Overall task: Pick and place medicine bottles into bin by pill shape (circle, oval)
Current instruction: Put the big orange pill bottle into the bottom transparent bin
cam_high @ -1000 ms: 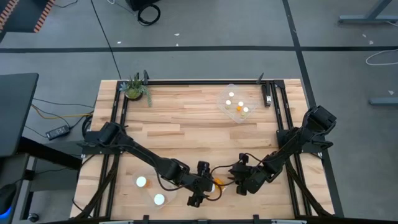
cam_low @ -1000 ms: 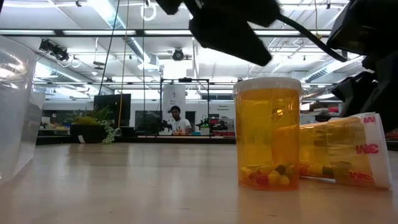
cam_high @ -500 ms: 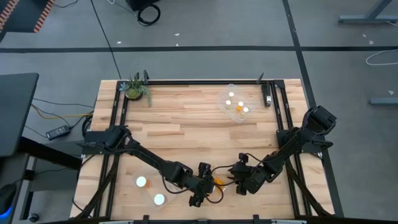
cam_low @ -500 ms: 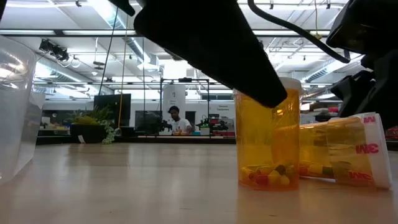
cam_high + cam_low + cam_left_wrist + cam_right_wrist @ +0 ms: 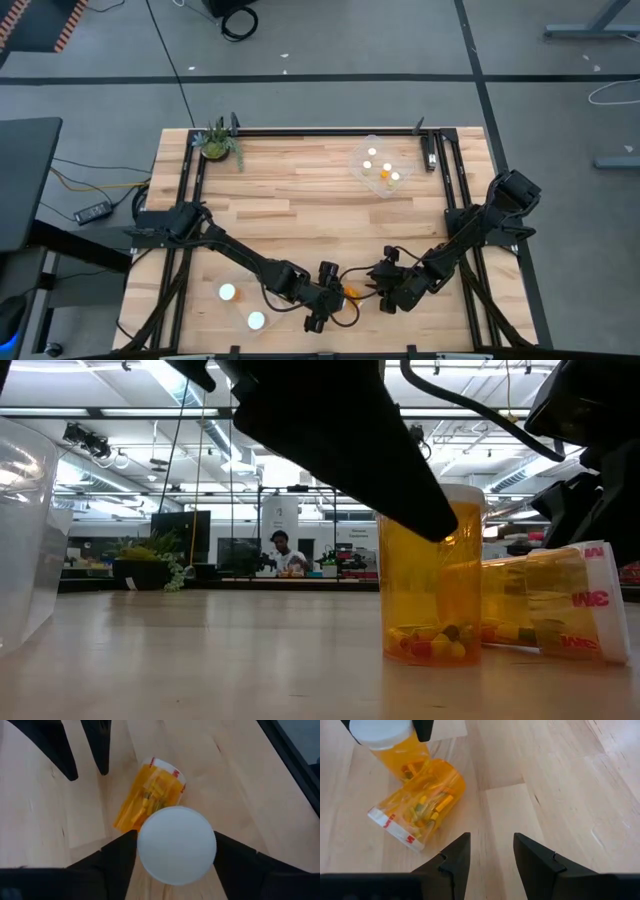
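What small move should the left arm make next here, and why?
Probably close the left pincer on the upright medicine bottle. Its two fingers already flank the bottle's white cap with no gaps showing. The tipped-over bottle lies right beside it, and the right pincer waits open nearby.

Bright, even overhead light; sharp.

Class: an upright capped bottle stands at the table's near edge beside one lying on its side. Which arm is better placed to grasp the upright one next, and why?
Left. The left end effector already straddles the upright bottle, a finger on each side of its white cap. The right end effector hangs open, apart from it, nearer the lying bottle.
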Robot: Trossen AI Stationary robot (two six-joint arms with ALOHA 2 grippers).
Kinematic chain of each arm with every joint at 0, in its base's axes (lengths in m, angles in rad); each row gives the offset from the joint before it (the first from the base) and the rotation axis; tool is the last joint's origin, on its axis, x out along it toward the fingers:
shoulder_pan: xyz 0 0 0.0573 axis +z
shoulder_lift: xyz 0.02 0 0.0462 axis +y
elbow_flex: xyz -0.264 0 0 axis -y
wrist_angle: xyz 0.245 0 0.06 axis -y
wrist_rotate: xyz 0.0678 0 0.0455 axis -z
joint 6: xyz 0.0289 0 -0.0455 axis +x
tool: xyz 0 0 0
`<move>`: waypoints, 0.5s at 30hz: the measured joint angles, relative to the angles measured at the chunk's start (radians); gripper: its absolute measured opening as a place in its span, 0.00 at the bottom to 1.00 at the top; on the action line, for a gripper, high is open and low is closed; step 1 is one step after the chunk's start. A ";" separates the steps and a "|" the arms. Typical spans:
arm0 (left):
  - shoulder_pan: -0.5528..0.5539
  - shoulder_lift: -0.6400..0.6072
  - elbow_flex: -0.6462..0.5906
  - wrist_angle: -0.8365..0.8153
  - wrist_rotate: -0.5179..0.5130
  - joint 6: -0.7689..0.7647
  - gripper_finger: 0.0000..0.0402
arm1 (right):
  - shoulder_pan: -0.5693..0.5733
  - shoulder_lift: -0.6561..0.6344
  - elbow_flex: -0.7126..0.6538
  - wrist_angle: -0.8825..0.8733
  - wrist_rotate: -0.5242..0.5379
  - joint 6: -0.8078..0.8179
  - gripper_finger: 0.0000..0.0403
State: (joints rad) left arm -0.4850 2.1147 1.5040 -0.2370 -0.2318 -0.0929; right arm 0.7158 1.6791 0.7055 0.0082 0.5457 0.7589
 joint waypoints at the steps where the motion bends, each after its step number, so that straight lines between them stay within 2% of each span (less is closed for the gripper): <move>1: 0.000 0.000 0.000 -0.001 0.000 0.000 0.61 | 0.000 0.000 0.000 0.000 0.001 0.000 0.39; 5: 0.000 -0.005 0.000 -0.009 0.000 0.000 0.54 | 0.000 0.000 0.000 0.000 0.004 0.000 0.39; 7: 0.000 -0.014 0.000 -0.012 0.005 -0.005 0.54 | 0.000 0.000 0.000 0.000 0.005 0.000 0.39; 15: -0.006 -0.078 0.000 -0.141 0.011 -0.074 0.62 | 0.000 0.000 0.000 0.000 0.016 -0.008 0.39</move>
State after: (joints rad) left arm -0.4912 2.0369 1.5040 -0.3779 -0.2210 -0.1669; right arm 0.7162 1.6791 0.7059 0.0086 0.5613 0.7508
